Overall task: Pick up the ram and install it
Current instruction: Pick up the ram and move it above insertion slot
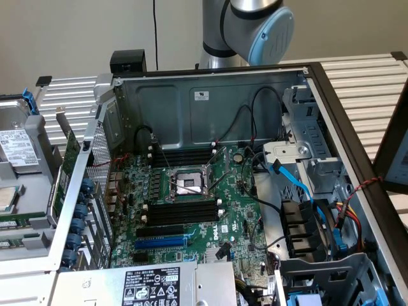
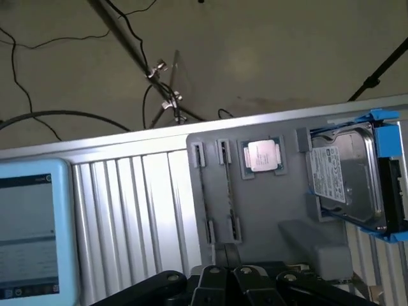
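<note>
The black jaws are closed together, gripping nothing, high above a grey moulded tray (image 2: 268, 210) on the ribbed metal tabletop (image 2: 140, 204). The long thin green ram stick (image 2: 227, 191) seems to stand on edge in a tray slot, near a square silver processor chip (image 2: 262, 156).

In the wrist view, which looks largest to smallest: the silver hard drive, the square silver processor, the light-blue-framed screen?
Light-blue-framed screen and silver hard drive: alike; the screen seems nearer and cut off, so unranked.
Square silver processor: clearly smallest.
</note>
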Action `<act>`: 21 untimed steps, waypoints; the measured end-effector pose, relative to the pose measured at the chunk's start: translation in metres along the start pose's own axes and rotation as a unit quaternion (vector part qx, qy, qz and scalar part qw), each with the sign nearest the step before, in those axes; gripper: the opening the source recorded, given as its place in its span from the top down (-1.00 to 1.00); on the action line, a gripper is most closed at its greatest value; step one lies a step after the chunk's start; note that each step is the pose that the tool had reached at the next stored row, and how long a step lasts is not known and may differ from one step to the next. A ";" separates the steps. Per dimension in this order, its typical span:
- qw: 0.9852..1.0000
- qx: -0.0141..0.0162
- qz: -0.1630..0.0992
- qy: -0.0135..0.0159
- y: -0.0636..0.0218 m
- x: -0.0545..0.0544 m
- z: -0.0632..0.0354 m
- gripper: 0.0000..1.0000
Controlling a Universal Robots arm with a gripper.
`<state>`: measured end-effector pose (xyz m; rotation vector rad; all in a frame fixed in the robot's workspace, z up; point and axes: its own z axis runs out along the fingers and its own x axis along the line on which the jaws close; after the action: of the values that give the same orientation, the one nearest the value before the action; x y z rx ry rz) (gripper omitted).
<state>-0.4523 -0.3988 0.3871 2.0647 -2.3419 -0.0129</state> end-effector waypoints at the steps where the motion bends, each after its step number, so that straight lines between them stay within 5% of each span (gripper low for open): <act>1: 1.000 0.002 -0.005 0.000 0.0000 0.000 0.0000 0.79; 6: 1.000 0.007 -0.025 -0.001 0.0000 0.000 0.0001 0.79; 10: 0.999 0.007 -0.040 -0.010 0.0001 0.000 0.0000 0.79; 21: 0.999 0.007 -0.051 -0.010 -0.0001 0.001 0.0028 0.77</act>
<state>-0.4524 -0.3996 0.3844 2.1980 -2.2516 -0.0184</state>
